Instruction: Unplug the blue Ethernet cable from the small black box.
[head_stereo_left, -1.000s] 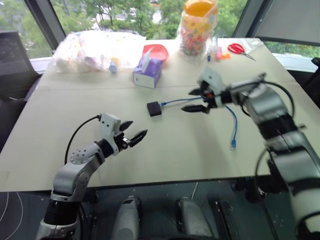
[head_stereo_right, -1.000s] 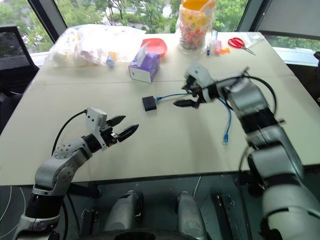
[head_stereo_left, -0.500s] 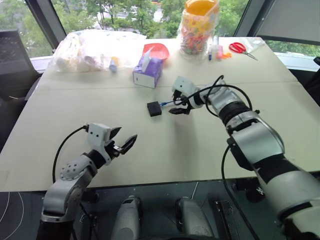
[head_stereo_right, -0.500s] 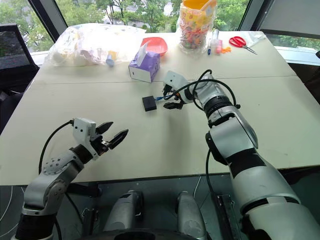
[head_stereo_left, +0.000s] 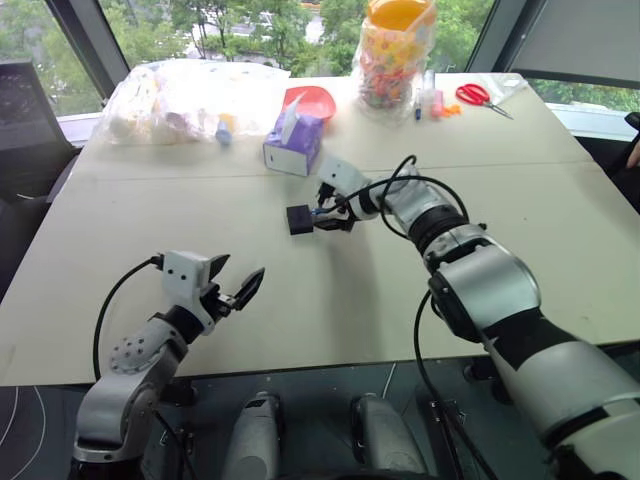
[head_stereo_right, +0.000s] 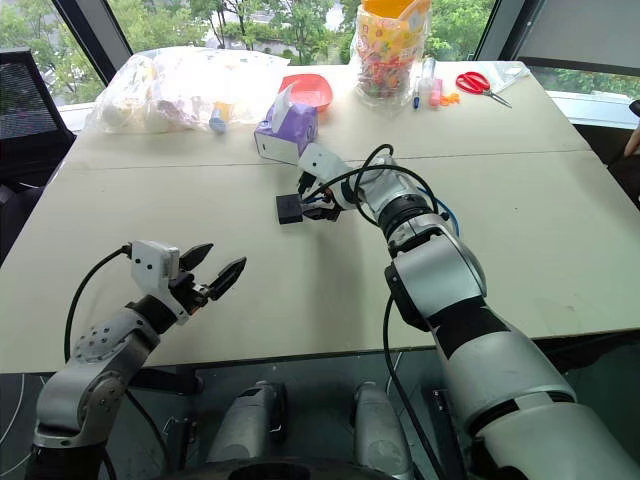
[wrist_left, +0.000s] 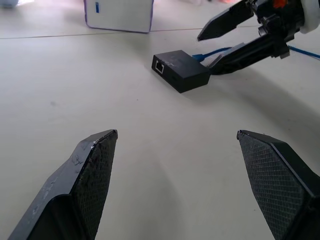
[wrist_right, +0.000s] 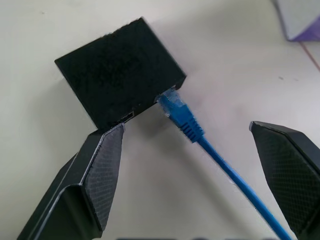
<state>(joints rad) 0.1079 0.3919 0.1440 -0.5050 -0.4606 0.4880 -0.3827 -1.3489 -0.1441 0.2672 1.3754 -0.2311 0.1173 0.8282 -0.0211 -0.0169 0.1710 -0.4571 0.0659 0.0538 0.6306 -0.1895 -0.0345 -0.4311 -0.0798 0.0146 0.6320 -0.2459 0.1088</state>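
The small black box (wrist_right: 120, 70) lies flat on the beige table (head_stereo_left: 400, 290), a little in front of the tissue box. The blue Ethernet cable (wrist_right: 215, 155) is plugged into the side of the box facing my right gripper (wrist_right: 182, 130). That gripper is open and angled down, one finger on each side of the plug and cable. One fingertip (wrist_right: 107, 137) stands close by the box's corner; I cannot tell if it touches. My left gripper (head_stereo_left: 243, 268) hovers open and empty near the table's front left. It points level at the box (wrist_left: 181, 71), well short of it.
A purple tissue box (head_stereo_left: 295, 145) stands just behind the black box. Along the back of the table are a red bowl (head_stereo_left: 312, 100), a clear plastic bag (head_stereo_left: 180, 95), a jar of colourful pieces (head_stereo_left: 397, 50), markers (head_stereo_left: 435, 100) and red scissors (head_stereo_left: 482, 97).
My right gripper has swung left and down along the cable to the black box and now straddles the plug. My left gripper has drawn back towards the front left.
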